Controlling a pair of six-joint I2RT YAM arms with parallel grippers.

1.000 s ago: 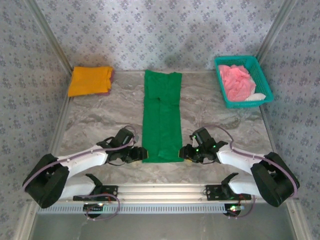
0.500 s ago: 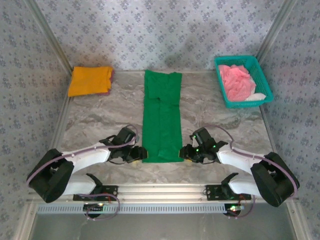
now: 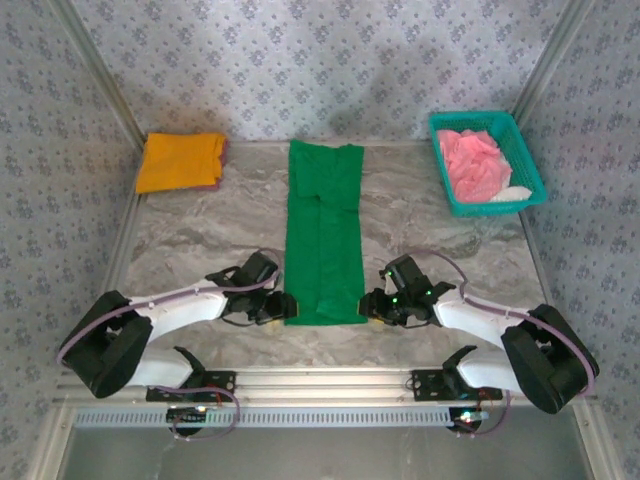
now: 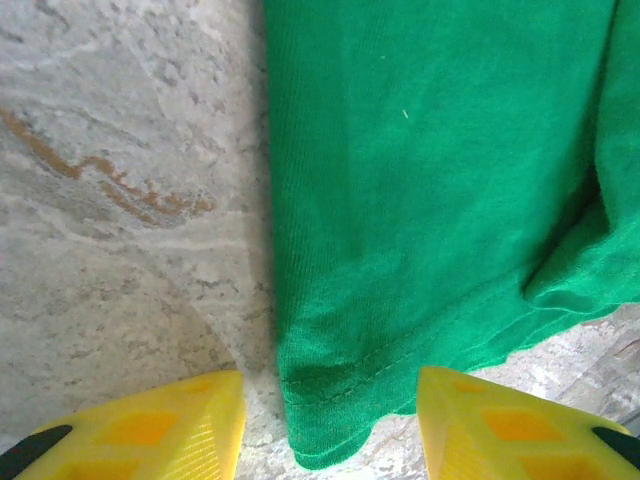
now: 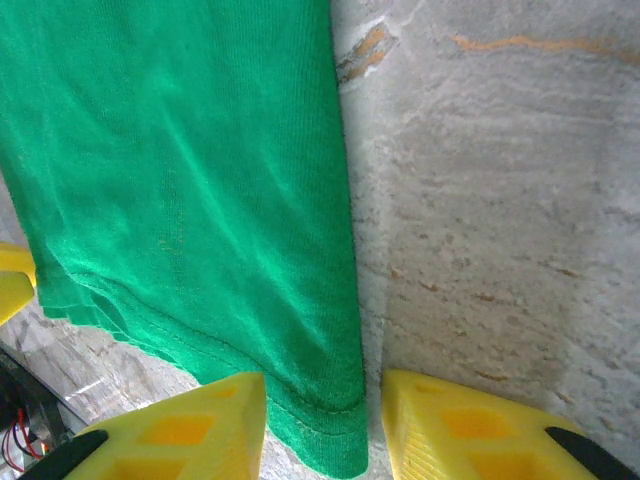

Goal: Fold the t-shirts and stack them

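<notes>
Straddling the green t-shirt's (image 3: pixel 323 235) near-left hem corner with left gripper (image 4: pixel 330 385) jaws parted, cloth unpinched. Bracketing its near-right corner with right gripper (image 5: pixel 325 390) jaws parted, narrower. Lying as a long strip mid-table (image 3: pixel 200 240); sitting folded far left, orange-yellow t-shirt (image 3: pixel 180 160); bunching in teal basket (image 3: pixel 530 165), pink t-shirt (image 3: pixel 472 163).

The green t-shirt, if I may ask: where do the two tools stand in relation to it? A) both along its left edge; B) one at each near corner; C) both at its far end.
B: the left tool and the right tool each stand open astride a near corner of the green t-shirt.
</notes>
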